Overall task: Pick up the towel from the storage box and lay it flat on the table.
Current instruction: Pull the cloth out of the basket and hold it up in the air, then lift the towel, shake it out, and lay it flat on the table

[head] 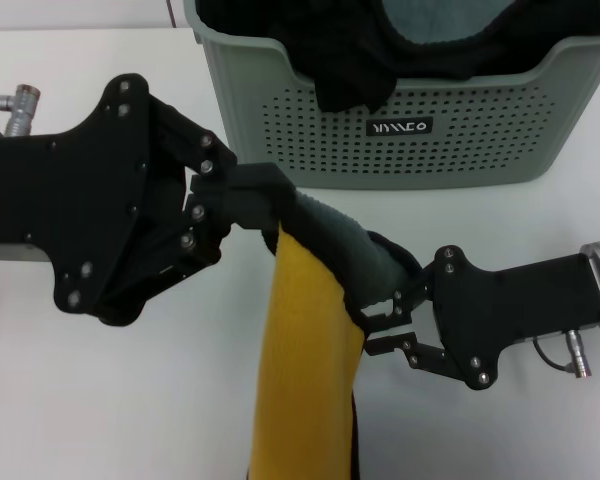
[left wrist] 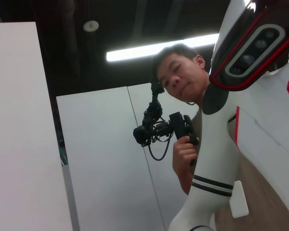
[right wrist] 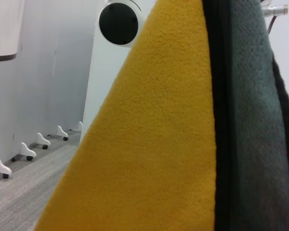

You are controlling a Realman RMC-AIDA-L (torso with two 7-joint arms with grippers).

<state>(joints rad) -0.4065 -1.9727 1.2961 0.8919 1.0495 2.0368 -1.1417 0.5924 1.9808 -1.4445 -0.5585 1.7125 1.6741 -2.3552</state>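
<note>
Clear of the storage box (head: pixel 400 140) at the counter's (head: pixel 100 400) far edge, the left (head: pixel 242 205) gripper pinched the towel's (head: pixel 305 370) top edge, with the right one still closing on it; spreading apart before lowering would flatten it best.

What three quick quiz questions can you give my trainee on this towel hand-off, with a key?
1. True or false: the towel lies flat on the table.
2. Which grippers hold it? A) left only B) right only C) both
3. What remains in the storage box?

Key: 1. False; it hangs from the left gripper. 2. A. 3. A black cloth and a grey-teal cloth.
</note>
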